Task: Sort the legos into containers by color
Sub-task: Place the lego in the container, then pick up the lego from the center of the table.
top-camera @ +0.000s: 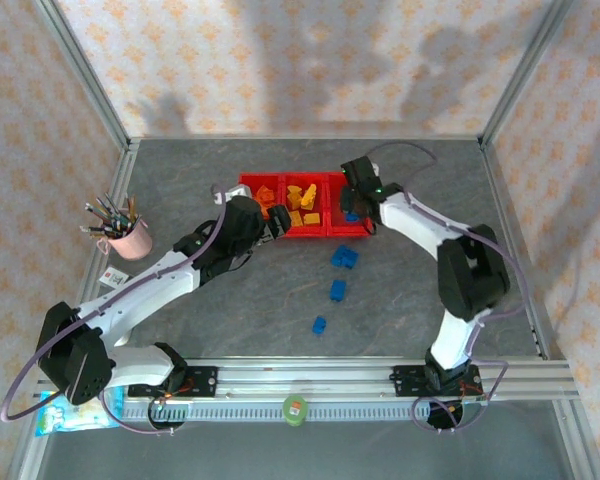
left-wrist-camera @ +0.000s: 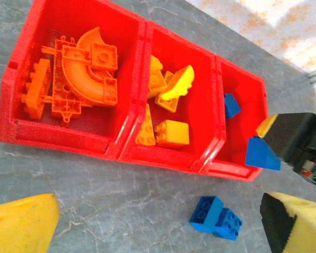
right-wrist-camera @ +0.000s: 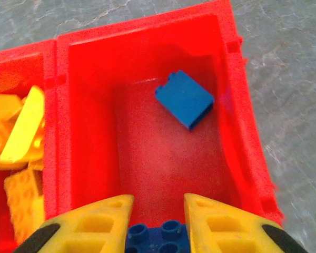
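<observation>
Legos (top-camera: 345, 257) lie on grey, seemingly marbled table (top-camera: 400, 320).

Blue legos (top-camera: 337, 290) lie on the table (top-camera: 400, 305) beside the red containers (top-camera: 310, 235), right hand (top-camera: 356, 210) over the rightmost.

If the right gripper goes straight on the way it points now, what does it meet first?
Probably the floor of the right-hand red bin, near the loose blue brick; depth is unclear.

No legible text, label or number
</observation>
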`<state>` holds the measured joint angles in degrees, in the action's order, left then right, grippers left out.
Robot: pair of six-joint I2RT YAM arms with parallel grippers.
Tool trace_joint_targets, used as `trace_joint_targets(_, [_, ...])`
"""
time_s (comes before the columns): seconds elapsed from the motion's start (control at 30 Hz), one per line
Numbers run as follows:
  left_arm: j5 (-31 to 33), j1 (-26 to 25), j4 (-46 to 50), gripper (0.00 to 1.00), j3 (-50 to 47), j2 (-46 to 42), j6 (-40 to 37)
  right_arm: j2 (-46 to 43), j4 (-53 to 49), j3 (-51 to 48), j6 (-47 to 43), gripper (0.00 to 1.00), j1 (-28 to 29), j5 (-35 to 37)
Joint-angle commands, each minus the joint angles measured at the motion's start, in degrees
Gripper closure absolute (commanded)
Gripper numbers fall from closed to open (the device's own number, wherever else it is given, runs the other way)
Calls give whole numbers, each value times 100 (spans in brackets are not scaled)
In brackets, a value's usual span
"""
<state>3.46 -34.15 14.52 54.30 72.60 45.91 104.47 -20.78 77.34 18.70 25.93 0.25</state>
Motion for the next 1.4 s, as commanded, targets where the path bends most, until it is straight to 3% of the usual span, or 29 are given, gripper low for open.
trace_joint_targets(0.0, [80, 131, -143, 1, 177, 46, -192, 395, 95, 530, -171, 69, -125, 76])
trace_joint_targets(0.17, [58, 168, -86, 1, 160, 5, -282, 447, -19, 822, -281, 53, -149, 98])
trace_joint_targets(0.27, [75, 172, -27, 1, 116, -48, -315, 184, -82, 659, -278, 49, -150, 54])
trace_joint_targets(0.67, [-83, -23, 231, 1, -368, -545, -56, -1587, 2, -1828, -74, 32, 228, -403])
trace_joint_targets(1.03, [50, -373, -54, 1, -1032, -969, 611, -2174, 668, -3339, -410, 26, 667, -1015])
trace_joint_targets(1.37, [102, -417, -2, 1, -1044, -905, 621, -1433, 761, -2955, -425, 30, 625, -132])
